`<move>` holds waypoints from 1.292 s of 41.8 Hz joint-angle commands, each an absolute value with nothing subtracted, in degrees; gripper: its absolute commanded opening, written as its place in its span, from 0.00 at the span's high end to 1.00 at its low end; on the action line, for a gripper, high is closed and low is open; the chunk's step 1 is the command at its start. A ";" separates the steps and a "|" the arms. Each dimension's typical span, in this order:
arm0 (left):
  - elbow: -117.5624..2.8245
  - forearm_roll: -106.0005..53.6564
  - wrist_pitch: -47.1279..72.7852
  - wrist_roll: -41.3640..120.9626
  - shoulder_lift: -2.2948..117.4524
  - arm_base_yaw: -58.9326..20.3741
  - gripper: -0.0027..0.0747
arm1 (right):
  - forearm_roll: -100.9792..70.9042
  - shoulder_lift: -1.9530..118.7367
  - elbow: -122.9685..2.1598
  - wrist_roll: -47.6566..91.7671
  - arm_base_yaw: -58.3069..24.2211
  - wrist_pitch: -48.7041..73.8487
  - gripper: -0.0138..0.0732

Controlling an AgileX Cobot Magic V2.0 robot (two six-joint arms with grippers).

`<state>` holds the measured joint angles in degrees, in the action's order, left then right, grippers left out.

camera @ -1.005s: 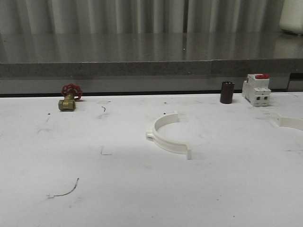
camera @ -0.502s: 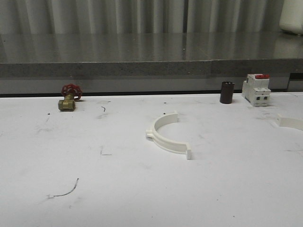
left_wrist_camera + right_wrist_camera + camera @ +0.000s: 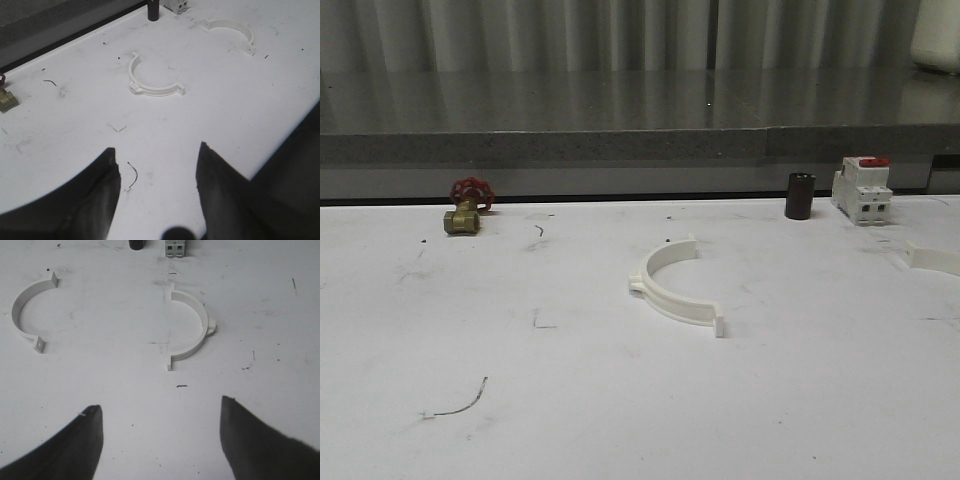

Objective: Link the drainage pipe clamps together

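Workshop bench: brass valve [image 3: 463, 212], breaker [image 3: 862, 189].

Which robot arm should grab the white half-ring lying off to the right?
Probably the right. Its open tool faces the right half-ring straight ahead; the left tool sits nearer the middle half-ring. Neither ring is held yet.

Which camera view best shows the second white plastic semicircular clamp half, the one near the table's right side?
The right wrist view: the second white plastic clamp half shows whole. The left wrist view shows it whole but distant; the front view cuts it off.
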<state>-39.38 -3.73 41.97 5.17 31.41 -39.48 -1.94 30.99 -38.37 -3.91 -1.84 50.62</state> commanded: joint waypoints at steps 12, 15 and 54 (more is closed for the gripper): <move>-40.67 -4.59 37.59 5.26 31.23 -39.84 0.52 | -2.50 31.64 -40.16 -3.68 -1.74 47.33 0.24; -40.67 -4.59 37.59 5.26 31.23 -39.84 0.52 | -2.47 31.64 -40.35 -3.63 -1.74 47.00 0.24; -40.67 -4.59 37.59 5.26 31.23 -39.84 0.52 | -6.61 85.14 -67.75 5.79 11.58 57.75 0.24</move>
<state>-39.15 -3.84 41.71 5.33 31.14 -39.48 -5.31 83.26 -65.26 3.51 11.15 60.26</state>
